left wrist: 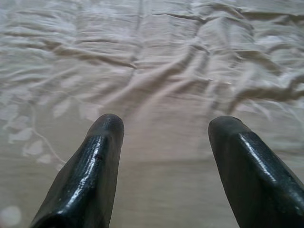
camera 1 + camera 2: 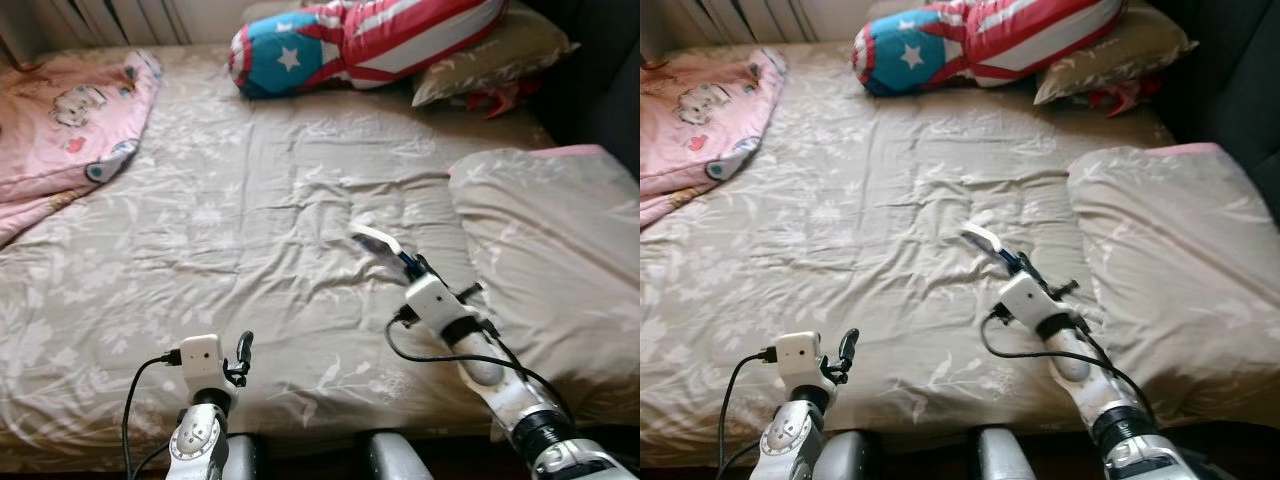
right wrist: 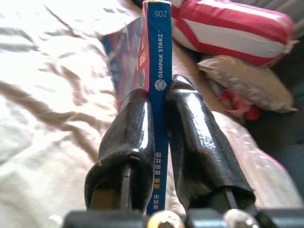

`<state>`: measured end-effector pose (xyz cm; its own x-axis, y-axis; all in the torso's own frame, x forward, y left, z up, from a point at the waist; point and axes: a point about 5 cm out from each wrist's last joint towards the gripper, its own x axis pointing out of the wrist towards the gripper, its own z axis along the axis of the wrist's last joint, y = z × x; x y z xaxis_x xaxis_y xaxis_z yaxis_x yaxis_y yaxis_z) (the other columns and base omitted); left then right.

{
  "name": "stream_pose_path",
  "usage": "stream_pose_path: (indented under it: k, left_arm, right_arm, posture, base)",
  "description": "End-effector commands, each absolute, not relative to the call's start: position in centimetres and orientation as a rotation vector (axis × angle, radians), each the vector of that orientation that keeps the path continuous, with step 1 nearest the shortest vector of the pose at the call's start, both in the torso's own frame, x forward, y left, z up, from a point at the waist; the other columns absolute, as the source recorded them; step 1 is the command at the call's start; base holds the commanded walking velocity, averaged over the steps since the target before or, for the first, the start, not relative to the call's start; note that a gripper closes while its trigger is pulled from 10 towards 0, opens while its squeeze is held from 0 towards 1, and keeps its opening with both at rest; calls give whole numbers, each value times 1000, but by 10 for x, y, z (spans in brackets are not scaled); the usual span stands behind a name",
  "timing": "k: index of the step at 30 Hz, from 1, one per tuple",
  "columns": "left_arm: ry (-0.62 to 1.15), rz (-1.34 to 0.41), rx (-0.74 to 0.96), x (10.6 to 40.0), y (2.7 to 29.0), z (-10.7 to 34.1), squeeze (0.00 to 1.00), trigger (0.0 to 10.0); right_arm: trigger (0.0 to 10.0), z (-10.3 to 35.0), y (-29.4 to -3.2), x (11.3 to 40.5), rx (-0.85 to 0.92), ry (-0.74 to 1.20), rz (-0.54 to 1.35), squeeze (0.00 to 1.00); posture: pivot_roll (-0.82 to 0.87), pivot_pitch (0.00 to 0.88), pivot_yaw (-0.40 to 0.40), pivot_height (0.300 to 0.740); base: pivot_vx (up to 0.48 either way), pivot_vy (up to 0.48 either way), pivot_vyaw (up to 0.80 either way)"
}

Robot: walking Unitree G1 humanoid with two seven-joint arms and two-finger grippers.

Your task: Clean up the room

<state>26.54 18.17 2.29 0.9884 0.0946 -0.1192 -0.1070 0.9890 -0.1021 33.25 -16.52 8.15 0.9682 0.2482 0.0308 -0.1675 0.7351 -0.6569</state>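
Clamped by the spine in the right gripper (image 3: pixel 159 137), a thin blue paperback (image 3: pixel 156 61) raised above the bedsheet (image 2: pixel 230 220), long axis running straight out past the fingertips toward the striped cushion (image 2: pixel 380 40); left gripper (image 1: pixel 164 142) spread wide, holding nothing, low at the bed's near edge.

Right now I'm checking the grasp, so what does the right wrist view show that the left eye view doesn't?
Right wrist view: the book's blue spine printed GEMPAK STARZ, clamped edge-on between the right gripper's two black fingers. Left eye view: the pink blanket at the bed's far left and the left gripper open, low over the sheet. Both: the beige floral sheet, the stars-and-stripes cushion and the beige pillow behind it.
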Motion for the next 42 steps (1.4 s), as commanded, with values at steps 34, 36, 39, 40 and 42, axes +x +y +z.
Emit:
stream_pose_path:
  k: [34, 36, 39, 40, 42]
  left_arm:
    - [178, 143, -95, 218, 194, 13, 0, 10000]
    - [181, 145, -95, 215, 194, 13, 0, 10000]
    - [186, 146, -96, 213, 194, 13, 0, 10000]
    - [187, 146, -96, 212, 194, 14, 0, 10000]
    - [190, 149, -96, 210, 195, 14, 0, 10000]
  right_arm:
    - [10000, 69, -122, 352, -1162, 24, 378, 0]
    - [10000, 64, -123, 350, -1116, 79, 376, 0]
    - [10000, 60, -124, 348, -1071, 121, 367, 0]
    - [10000, 59, -124, 348, -1064, 126, 370, 0]
    - [10000, 57, -127, 347, -1019, 154, 362, 0]
  posture:
    - [-33, 294, -12, 625]
    - [-28, 300, -11, 625]
    - [-24, 304, -11, 625]
    - [-22, 310, -14, 625]
    - [-24, 316, -19, 625]
  base:
    - [0, 0, 0]
    - [0, 0, 0]
    - [0, 0, 0]
    - [0, 0, 0]
    - [0, 0, 0]
